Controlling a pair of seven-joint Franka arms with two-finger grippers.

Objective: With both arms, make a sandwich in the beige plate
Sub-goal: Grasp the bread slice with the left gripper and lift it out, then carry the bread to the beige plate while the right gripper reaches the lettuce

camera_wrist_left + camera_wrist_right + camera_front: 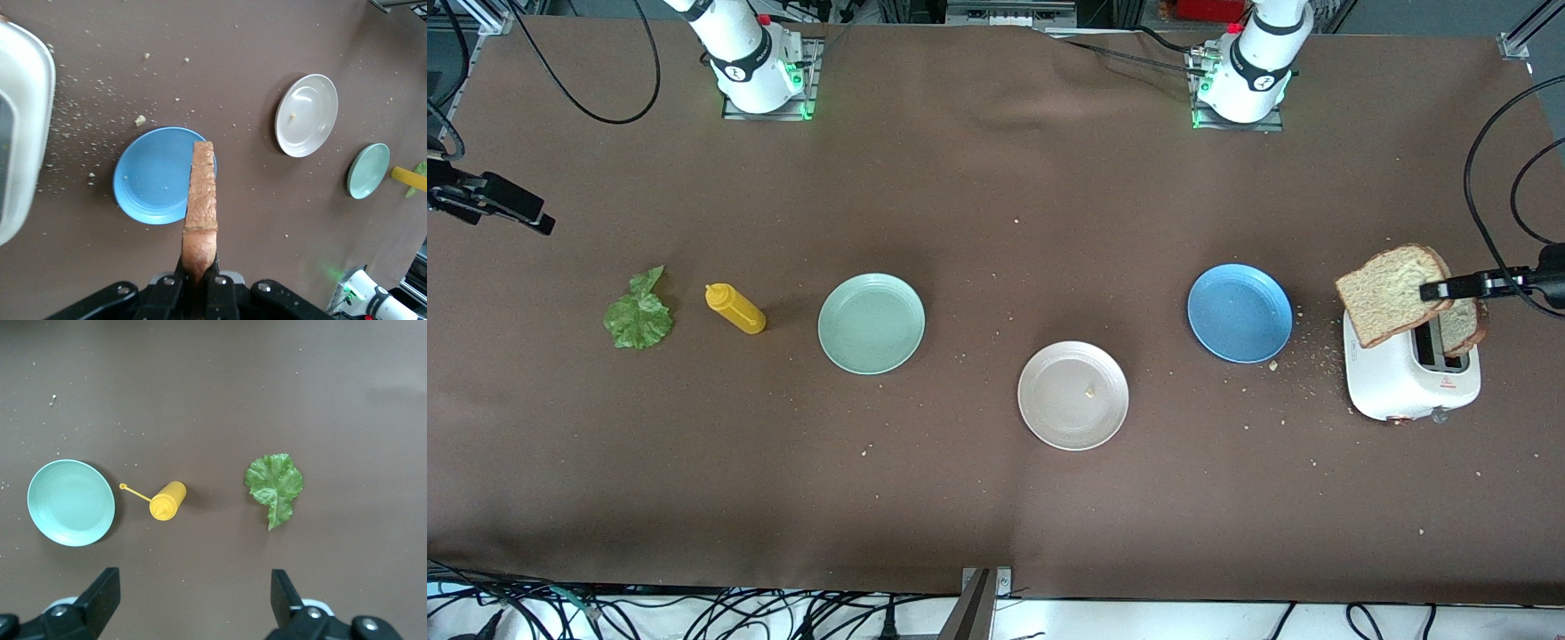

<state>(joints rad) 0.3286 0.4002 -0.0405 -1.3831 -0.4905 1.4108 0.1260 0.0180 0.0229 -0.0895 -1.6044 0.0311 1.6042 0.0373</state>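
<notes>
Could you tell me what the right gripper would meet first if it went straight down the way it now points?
Probably bare table: the open right gripper looks down between the yellow bottle and the lettuce leaf, though depth is unclear.

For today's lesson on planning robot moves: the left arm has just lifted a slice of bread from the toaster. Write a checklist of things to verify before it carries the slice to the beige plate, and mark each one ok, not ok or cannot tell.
1. Left gripper shut on the bread slice: ok, pinched at its edge over the toaster.
2. Slice clear of the toaster slot: ok, it hangs above it.
3. Beige plate ready: ok, holds only a crumb.
4. Path: ok on the table; the blue plate lies low between toaster and beige plate.
5. Second slice still in the toaster: ok.
6. Right gripper out of the way: ok, open, waiting over the lettuce leaf and yellow bottle.
</notes>
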